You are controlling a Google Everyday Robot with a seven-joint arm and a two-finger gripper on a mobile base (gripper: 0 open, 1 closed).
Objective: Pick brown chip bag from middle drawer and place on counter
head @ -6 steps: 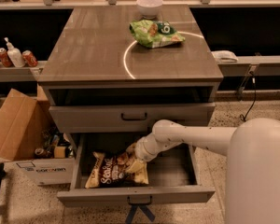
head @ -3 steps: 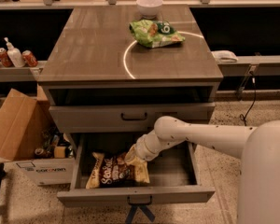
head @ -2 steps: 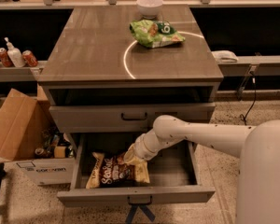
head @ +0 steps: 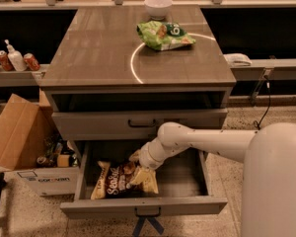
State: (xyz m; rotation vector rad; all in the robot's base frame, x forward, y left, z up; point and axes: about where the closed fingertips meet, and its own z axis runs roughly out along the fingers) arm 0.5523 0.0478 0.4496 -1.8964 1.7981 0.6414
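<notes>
The brown chip bag [head: 116, 176] lies in the open middle drawer [head: 143, 207], at the left of its deep box; blue strips hang from the drawer's handle [head: 147, 224]. My gripper [head: 140, 169] reaches down into the drawer from the right and sits at the bag's right, pale yellow end, touching it. The white arm does not hide the gripper's tip. The counter [head: 93, 48] above carries a thin white circle line [head: 132, 65].
A green chip bag [head: 164, 35] and a white bowl [head: 158, 5] sit on the counter's far side. A shut drawer front with a bare black handle [head: 141, 124] is just above the arm. A cardboard box [head: 17, 132] stands left of the cabinet; cans and a bottle [head: 15, 60] are on a left shelf.
The arm's wrist has shifted slightly up and left over the bag's right end. The bag lies in about the same place in the drawer.
</notes>
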